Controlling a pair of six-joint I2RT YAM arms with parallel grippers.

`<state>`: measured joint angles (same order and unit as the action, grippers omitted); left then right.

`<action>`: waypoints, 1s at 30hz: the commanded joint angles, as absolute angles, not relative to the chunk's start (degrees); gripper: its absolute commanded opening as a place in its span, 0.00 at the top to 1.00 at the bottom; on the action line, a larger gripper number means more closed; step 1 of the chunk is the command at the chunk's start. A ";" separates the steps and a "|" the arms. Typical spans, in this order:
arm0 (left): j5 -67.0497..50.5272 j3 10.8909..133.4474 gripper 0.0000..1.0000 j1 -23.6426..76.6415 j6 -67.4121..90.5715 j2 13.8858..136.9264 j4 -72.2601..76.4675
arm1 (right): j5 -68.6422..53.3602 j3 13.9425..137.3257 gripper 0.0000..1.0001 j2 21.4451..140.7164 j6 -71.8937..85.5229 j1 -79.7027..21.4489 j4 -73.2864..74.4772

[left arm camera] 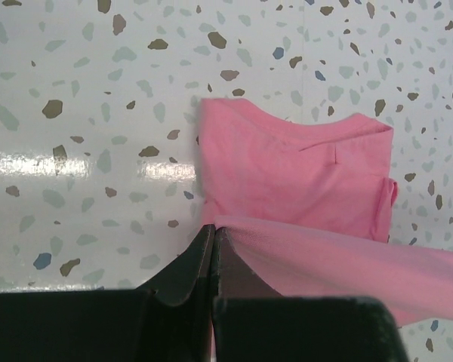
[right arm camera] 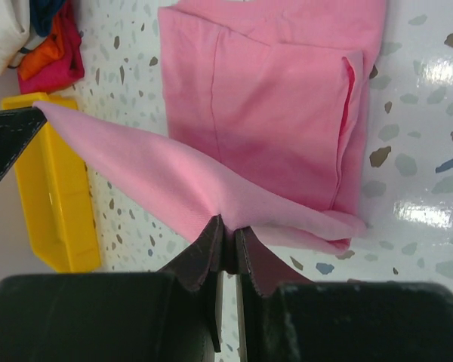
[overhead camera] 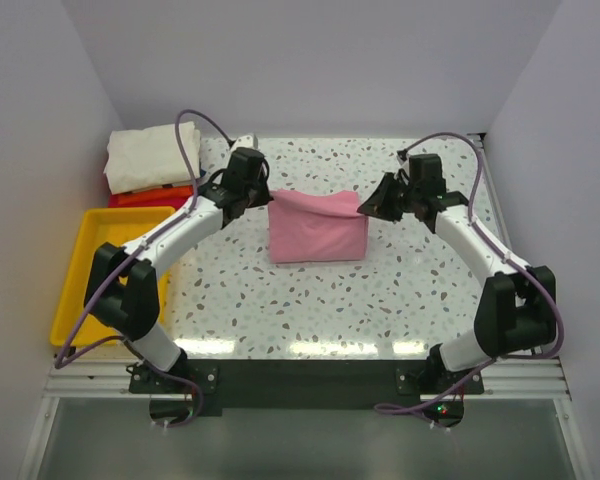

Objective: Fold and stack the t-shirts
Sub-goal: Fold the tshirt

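Centrally on the speckled white worktop [overhead camera: 310, 300] lies a light pink t-shirt [overhead camera: 317, 232], partly folded into a rough rectangle. I am holding its near edge up off the surface with both hands. My left hand [overhead camera: 264, 199] is at the shirt's near left corner, fingers pressed together and pinching the cloth. My right hand [overhead camera: 363, 207] is at the near right corner, also closed tight on the cloth.

From my left wrist, the closed dark fingers of the left hand [left arm camera: 213, 249] meet at a point. A band of pink cloth runs from them off to the right, raised above the flat part of the shirt beyond.

From my right wrist, the right hand [right arm camera: 225, 234] pinches a peak of the same cloth. The lifted edge stretches away to the tip of my left hand at the frame's left side. Below it the rest of the shirt lies flat, a folded sleeve along one side.

At the far left corner of the worktop sits a stack of other shirts, well apart from the pink one. A cream-white t-shirt [overhead camera: 150, 155] is on top, with an orange t-shirt [right arm camera: 36, 62] and a red t-shirt [right arm camera: 64, 64] under it. Just nearer than that stack lies a yellow tray [overhead camera: 80, 290].
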<state>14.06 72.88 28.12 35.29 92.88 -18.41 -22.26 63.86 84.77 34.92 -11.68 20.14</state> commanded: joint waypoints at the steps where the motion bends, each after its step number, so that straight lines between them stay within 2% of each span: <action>1: 12.92 76.99 1.00 26.02 32.70 95.18 -15.38 | -23.11 68.02 1.00 86.65 35.07 -10.20 16.97; 13: 10.64 85.43 1.00 23.91 30.94 105.81 -16.52 | -26.19 74.61 1.00 97.99 37.53 -8.53 12.75; 30: 7.21 94.48 1.00 21.53 29.53 118.39 -16.97 | -24.61 84.55 1.00 112.93 37.71 -7.12 12.83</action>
